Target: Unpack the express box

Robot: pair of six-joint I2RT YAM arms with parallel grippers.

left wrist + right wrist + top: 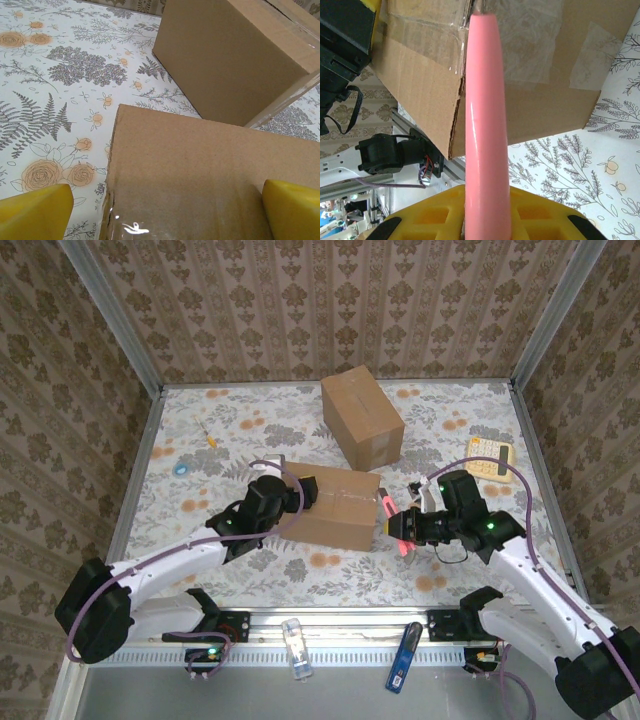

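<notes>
The express box [335, 505], brown cardboard sealed with clear tape, lies in the middle of the table. My left gripper [262, 502] is at its left end and open. In the left wrist view the box top [200, 170] lies between the two yellow fingers [35, 212], which stand far apart with nothing gripped. My right gripper [410, 525] is at the box's right end, shut on a pink tool [485, 125]. The tool's tip points at the taped seam on that end face [530, 60].
A second cardboard box [362, 418] stands just behind the first. A yellow calculator [490, 457] lies at the right edge. A yellow pen-like item [205, 430] and a small blue object [181, 469] lie at the left. A blue item [400, 658] rests on the front rail.
</notes>
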